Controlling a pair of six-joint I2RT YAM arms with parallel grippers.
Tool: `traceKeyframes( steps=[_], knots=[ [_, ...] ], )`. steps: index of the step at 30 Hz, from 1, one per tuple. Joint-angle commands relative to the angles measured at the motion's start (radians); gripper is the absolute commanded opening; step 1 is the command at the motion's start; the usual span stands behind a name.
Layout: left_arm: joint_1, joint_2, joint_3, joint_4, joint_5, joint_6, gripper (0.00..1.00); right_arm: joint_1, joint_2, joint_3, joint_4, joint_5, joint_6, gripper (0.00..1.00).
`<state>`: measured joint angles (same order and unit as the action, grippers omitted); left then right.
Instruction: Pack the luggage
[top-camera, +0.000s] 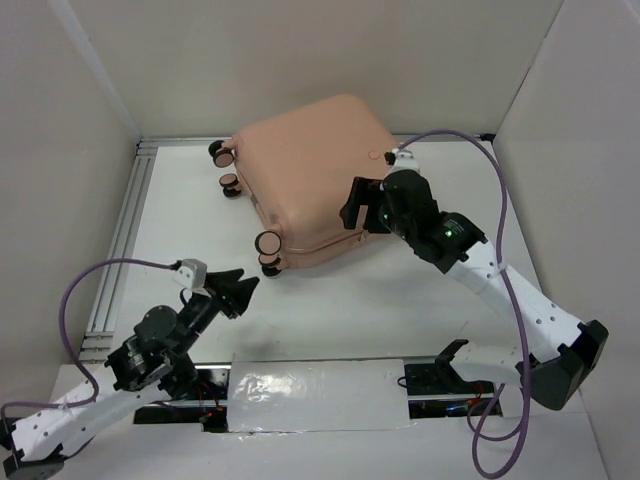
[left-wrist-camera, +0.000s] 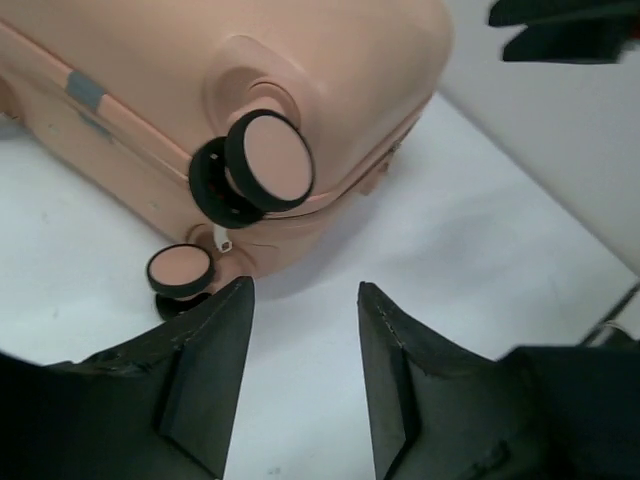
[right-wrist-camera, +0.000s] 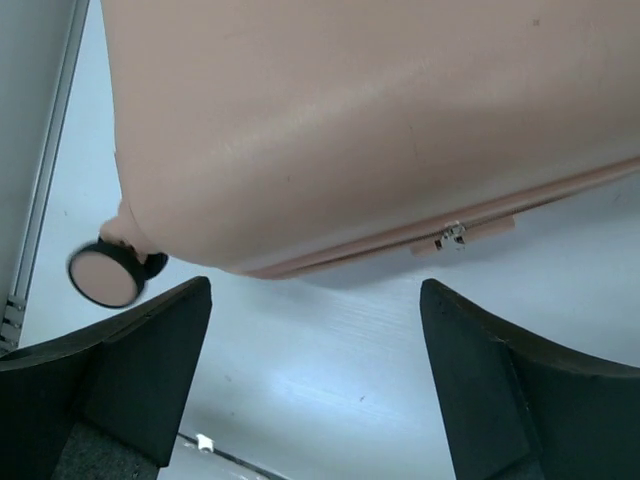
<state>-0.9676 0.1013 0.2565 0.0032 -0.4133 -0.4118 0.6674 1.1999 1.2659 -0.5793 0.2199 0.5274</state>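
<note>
Peach-pink luggage (top-camera: 315, 180) lies flat and shut on the table (top-camera: 400, 300), toward 12 o'clock from the arm bases in the top view. Only the hard shell shows, with no lining and no loose items in sight.

Orientation: the wheels (top-camera: 268, 241) line the edge facing about 9 o'clock. I therefore judge the long axis to run roughly from 9 to 3 o'clock, twisted a little towards 2. The outline is close to square from above, so this is an estimate. The zip seam runs along the edge at 5 o'clock.

Right gripper (top-camera: 350, 203): jaws wide apart and holding nothing, just beside the seam edge. In its wrist view the zip pull (right-wrist-camera: 452, 236) sits on the seam above the gap between the fingers.

Left gripper (top-camera: 247, 280): jaws also apart and empty, near the wheeled corner at 7 o'clock but clear of it.

Step in hand, as I judge it: work at the seam of a closed case, either sealing it or starting to open it. I cannot tell which.

My next move calls for a fine approach of the right jaws onto the small pull. The left arm should be ready to brace the wheeled end so the case does not roll.
</note>
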Motion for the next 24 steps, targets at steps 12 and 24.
traceKeyframes(
  steps=[12, 24],
  knots=[
    [0.522, 0.839, 0.728, -0.067, 0.646, 0.045, 0.8, -0.012, -0.034, -0.103, 0.105, -0.068, -0.04, 0.97],
    [1.038, 0.732, 0.52, -0.058, 1.117, 0.064, 0.78, 0.082, 0.038, -0.131, 0.243, -0.252, -0.072, 0.99]
  ],
)
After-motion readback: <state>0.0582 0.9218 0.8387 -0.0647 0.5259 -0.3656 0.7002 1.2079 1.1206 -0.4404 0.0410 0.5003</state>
